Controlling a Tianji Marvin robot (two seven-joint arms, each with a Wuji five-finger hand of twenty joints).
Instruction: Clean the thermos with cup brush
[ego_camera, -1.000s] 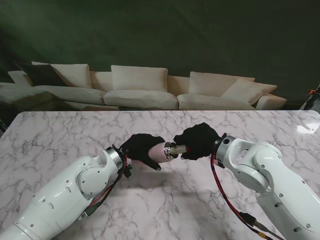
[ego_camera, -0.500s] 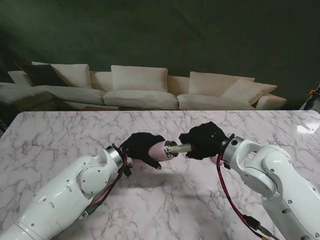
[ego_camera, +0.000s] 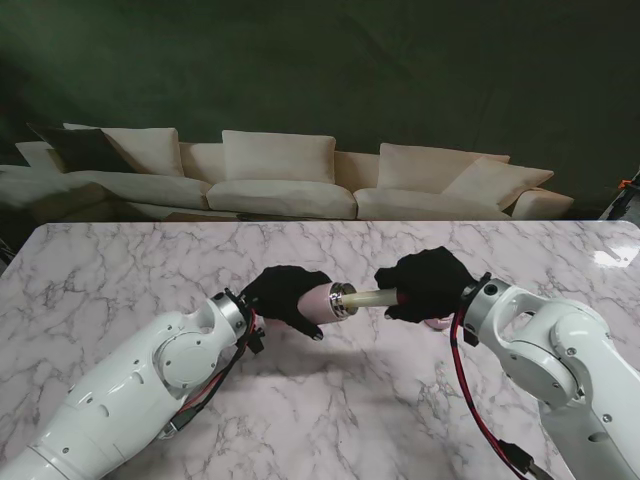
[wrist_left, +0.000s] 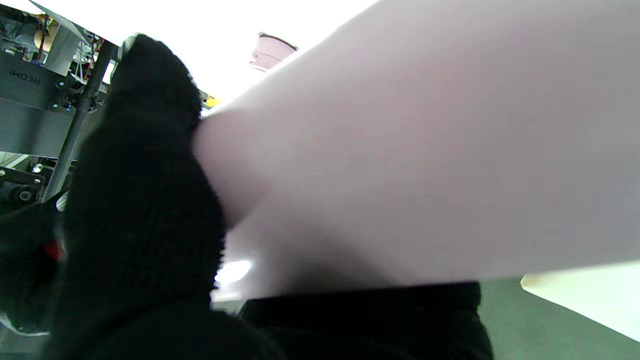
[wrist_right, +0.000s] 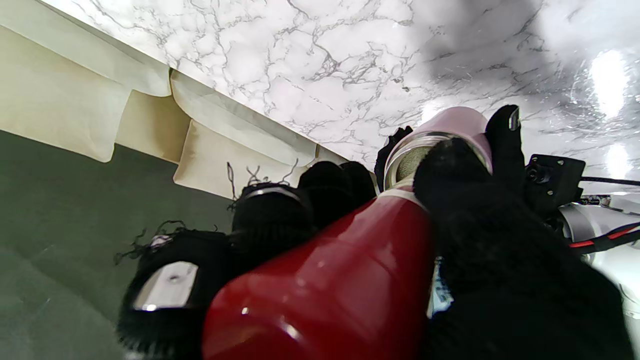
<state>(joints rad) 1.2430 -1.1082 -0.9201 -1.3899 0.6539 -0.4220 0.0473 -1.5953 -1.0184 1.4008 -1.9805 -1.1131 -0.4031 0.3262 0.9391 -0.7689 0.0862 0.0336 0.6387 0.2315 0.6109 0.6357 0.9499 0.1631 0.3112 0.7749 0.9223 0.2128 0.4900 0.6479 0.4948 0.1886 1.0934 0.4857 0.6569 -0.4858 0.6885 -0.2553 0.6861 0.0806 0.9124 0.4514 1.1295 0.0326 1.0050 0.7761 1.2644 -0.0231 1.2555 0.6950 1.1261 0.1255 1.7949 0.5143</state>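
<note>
Where the two arms meet over the middle of the white, grey-veined marble table (ego_camera: 120, 270), the stand view shows the black-gloved left hand (ego_camera: 283, 297) wrapped around the pale pink cylindrical thermos (ego_camera: 322, 301), held clear of the table with its long axis roughly level and its steel-rimmed mouth turned toward the right edge. The black-gloved right hand (ego_camera: 425, 283) lies directly beyond that mouth on the same axis, clamped on the cup brush (ego_camera: 372, 297), whose pale shaft spans the gap and enters the opening. The coming stroke therefore appears to run along this shared line, the right hand being the one free to travel.

Left wrist view: the thermos (wrist_left: 425, 165) fills the picture as a smooth, matte, pale pink wall, pressed by a knitted fingertip (wrist_left: 150, 150).

Right wrist view: the cup brush's glossy red tapered plastic handle (wrist_right: 340, 285) sits within the closed fingers (wrist_right: 270, 215) and points at the round metal mouth of the thermos (wrist_right: 452, 125), where a greyish sponge-like head shows inside the rim.
</note>
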